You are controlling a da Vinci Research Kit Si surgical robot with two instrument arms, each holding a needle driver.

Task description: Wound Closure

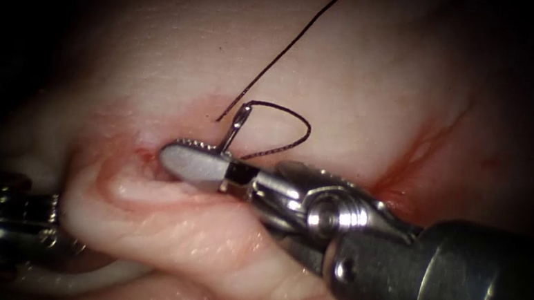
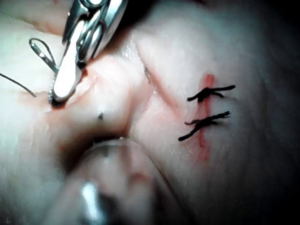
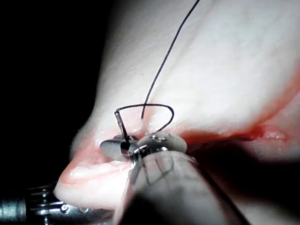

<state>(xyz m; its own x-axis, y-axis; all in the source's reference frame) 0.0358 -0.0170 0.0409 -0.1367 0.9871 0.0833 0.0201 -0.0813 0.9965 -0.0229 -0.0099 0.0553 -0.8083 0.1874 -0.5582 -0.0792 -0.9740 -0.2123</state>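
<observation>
Tissue (image 1: pixel 374 81) is lying across the endoscope view, its cut (image 1: pixel 136 184) gaping beside my right tool (image 1: pixel 199 161). I am bringing that tool in from the right, jaws pressed together and pinching the needle (image 1: pixel 234 128) near its tail end. The tail is standing up just above the jaws, the rest of the curve hidden, so I cannot tell whether the tip is in the tissue. My left tool (image 1: pixel 27 221) is sitting low at the left by the tissue fold; I cannot tell how its jaws stand. Thread (image 1: pixel 296 42) is looping from the needle's tail and running up. Two stitches (image 2: pixel 206 108) are already sitting farther along, so I judge another bite is in hand; next calls for a steady rotation along the curve
</observation>
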